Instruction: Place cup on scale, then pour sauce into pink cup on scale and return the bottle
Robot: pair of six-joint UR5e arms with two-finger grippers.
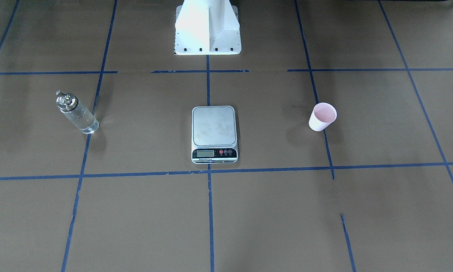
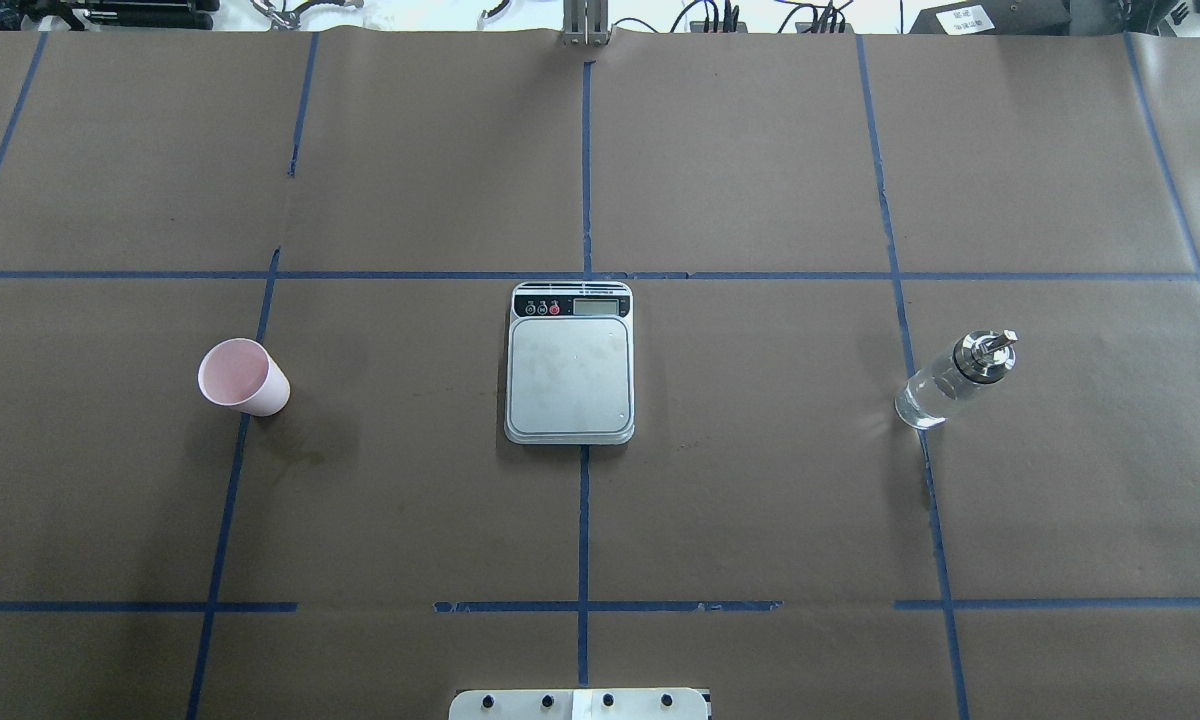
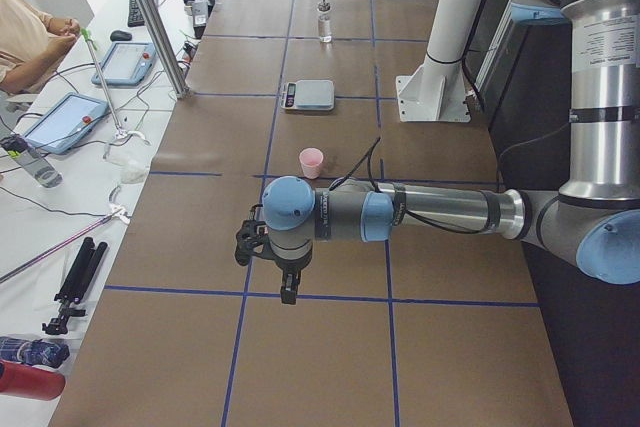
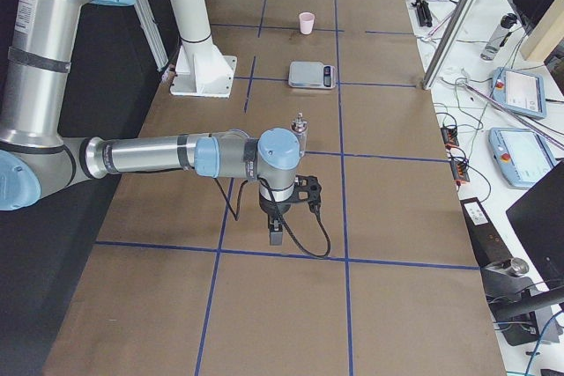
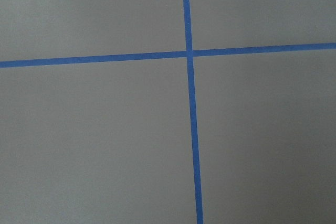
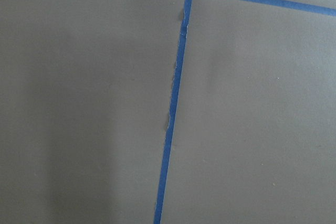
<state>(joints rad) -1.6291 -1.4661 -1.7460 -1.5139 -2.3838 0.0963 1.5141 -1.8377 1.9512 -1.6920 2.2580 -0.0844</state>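
Scale (image 2: 570,375) between cup (image 2: 243,377) and bottle (image 2: 950,385) on blue-taped brown paper (image 2: 760,480)

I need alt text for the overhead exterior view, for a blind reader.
A kitchen scale sits at the centre, nothing on its plate; a pink cup stands to its left and a clear glass bottle to its right.

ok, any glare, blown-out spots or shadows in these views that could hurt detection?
Front-facing: the robot base is blown out white; the collar of the bottle glints, and its glass nearly blends into the table. Overhead: the scale plate is evenly lit, and the cup reads clean. Right wrist: soft shadow on the left side. Left wrist: flat, even light.
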